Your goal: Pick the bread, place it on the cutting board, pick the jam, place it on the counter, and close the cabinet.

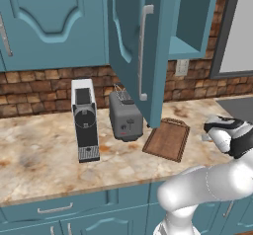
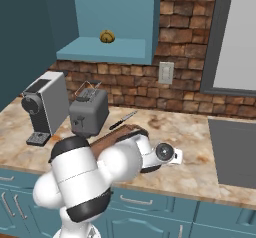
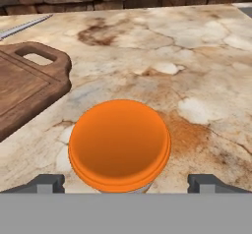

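Gripper (image 3: 126, 183) spread wide, fingertips either side of the jam (image 3: 119, 144) without clamping it; the jar stands upright on the tabletop (image 3: 197, 56), lid up. Left of it lies the cutting board (image 3: 24, 88), handle end toward the brick wall. The bread (image 2: 107, 36) sits on the open cabinet's (image 1: 136, 46) shelf.

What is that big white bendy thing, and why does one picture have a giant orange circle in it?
The white thing is a robot arm in a pretend kitchen. Two pictures come from cameras behind it, one on each side. The third comes from a camera on its hand, looking down past its open gripper. The orange circle is a little jam jar seen very close, standing on the counter; the gripper holds nothing. Nearby lie a cutting board and a knife, with a toaster and coffee machine. A bun sits in the open cabinet.
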